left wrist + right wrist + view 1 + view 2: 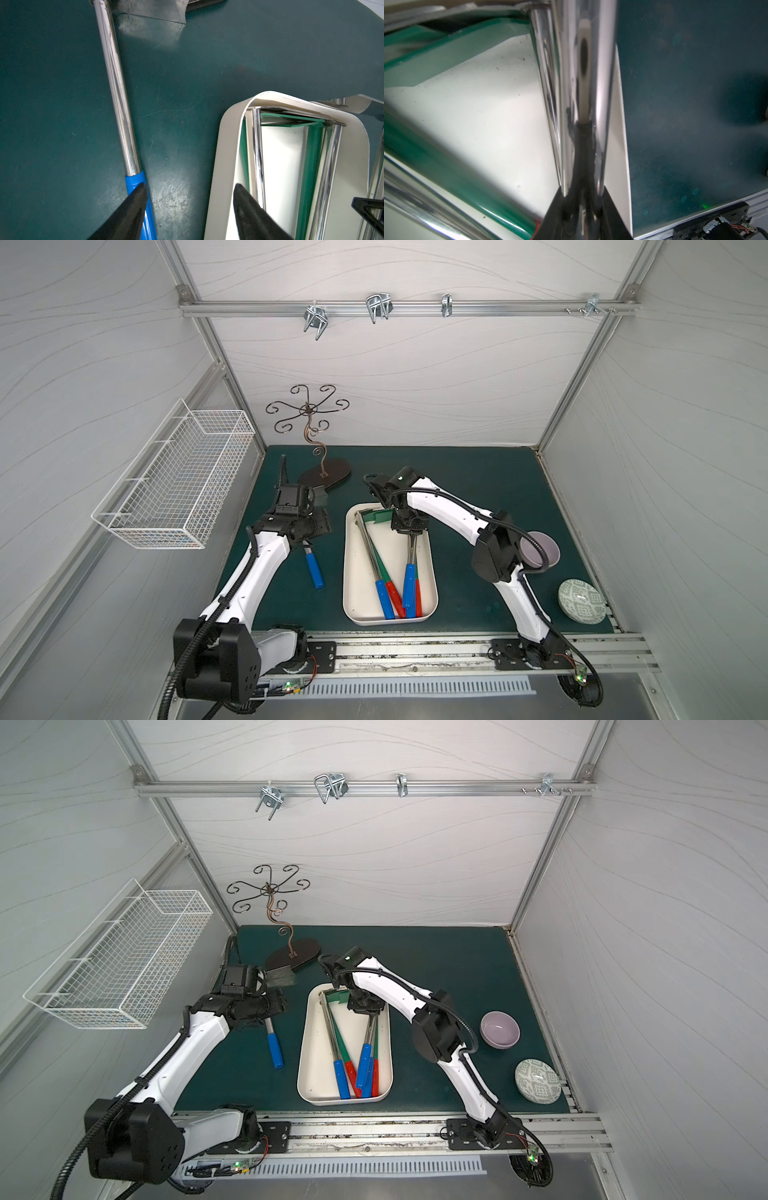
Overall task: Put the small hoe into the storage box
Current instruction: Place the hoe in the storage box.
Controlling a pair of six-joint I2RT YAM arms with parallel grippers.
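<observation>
The right gripper [412, 537] is clamping on the chrome shaft of a blue-handled hoe [409, 587], which is sitting in the storage box [351, 593] at centre of frame in both top views, together w/ other hoes [384, 593] having red & blue grips. The left gripper [189, 185] is hanging approx. half open & gripping nothing, one finger above the blue grip of the small hoe [314, 568]. This hoe is lying on the green surface [478, 489] just left of the box, not touching it, blade end pointing to upper part of frame.
</observation>
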